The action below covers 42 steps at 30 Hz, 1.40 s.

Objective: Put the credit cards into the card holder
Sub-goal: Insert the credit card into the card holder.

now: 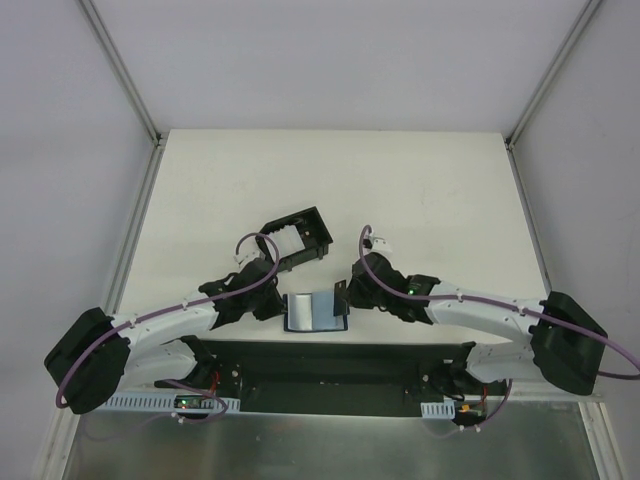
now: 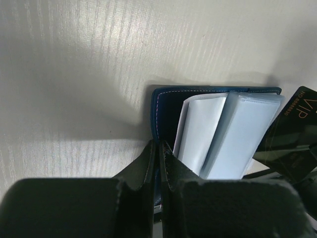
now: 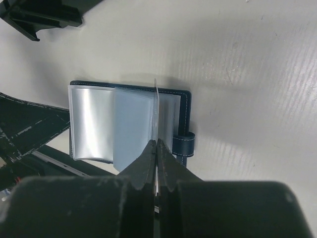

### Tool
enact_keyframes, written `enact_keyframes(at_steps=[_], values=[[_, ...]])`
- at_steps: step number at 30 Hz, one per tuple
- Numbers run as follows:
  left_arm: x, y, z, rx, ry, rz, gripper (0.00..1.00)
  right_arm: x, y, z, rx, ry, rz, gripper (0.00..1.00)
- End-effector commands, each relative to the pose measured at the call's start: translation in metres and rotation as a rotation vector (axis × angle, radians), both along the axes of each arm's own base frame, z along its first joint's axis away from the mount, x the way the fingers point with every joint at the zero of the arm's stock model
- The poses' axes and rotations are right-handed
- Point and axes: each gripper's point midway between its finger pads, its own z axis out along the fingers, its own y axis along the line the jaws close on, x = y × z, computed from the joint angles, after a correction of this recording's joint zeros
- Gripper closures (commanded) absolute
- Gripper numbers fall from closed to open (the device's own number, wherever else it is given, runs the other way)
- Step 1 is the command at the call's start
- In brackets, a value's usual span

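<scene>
The card holder (image 1: 312,312) lies open on the table between my two grippers, navy outside with pale clear sleeves fanned up inside. My left gripper (image 1: 278,302) is shut on its left cover edge (image 2: 166,106); the blue edge sits between the fingers at the gripper (image 2: 159,144). My right gripper (image 3: 156,142) is shut on a thin credit card (image 3: 156,106), seen edge-on, standing upright over the holder's (image 3: 181,106) right half between sleeves. In the left wrist view that card (image 2: 297,119) looks dark with gold "VIP" lettering. No other cards show.
A black open-sided box frame (image 1: 297,236) stands just behind the holder, and it shows in the right wrist view's top left (image 3: 42,15). The holder's strap loop (image 3: 183,143) sticks out on its right. The arms' black base plate (image 1: 320,365) runs along the table's near edge.
</scene>
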Motion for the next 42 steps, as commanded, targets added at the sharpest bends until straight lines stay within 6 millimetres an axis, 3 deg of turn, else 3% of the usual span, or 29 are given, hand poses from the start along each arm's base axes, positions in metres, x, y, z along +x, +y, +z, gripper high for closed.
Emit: enact_keyframes(at_steps=[1, 8, 14, 20, 24, 30, 38, 42], values=[[-0.002, 0.002, -0.005, 0.014, -0.002, -0.001, 1.0, 0.003, 0.02, 0.011, 0.054, -0.009, 0.033, 1.0], [-0.002, -0.001, -0.008, 0.01, 0.007, -0.007, 1.0, 0.002, 0.034, 0.008, 0.063, 0.017, 0.071, 1.0], [-0.004, -0.001, -0.014, 0.009, 0.024, -0.008, 1.0, 0.004, 0.058, 0.018, 0.112, 0.016, 0.14, 0.99], [-0.007, 0.0, -0.023, 0.005, 0.043, 0.005, 1.0, 0.008, 0.089, 0.061, 0.282, -0.073, 0.218, 1.0], [-0.008, 0.002, -0.027, 0.006, 0.05, 0.017, 1.0, 0.008, 0.081, 0.074, 0.312, -0.101, 0.211, 1.0], [-0.013, 0.002, -0.032, 0.007, 0.073, 0.016, 1.0, 0.009, 0.051, 0.038, 0.274, -0.04, 0.117, 1.0], [-0.011, 0.0, -0.035, -0.008, 0.071, 0.023, 1.0, -0.001, 0.056, 0.002, 0.288, 0.039, 0.132, 1.0], [-0.013, 0.002, -0.04, 0.002, 0.084, 0.029, 1.0, -0.003, 0.052, -0.005, 0.282, 0.05, 0.123, 1.0]])
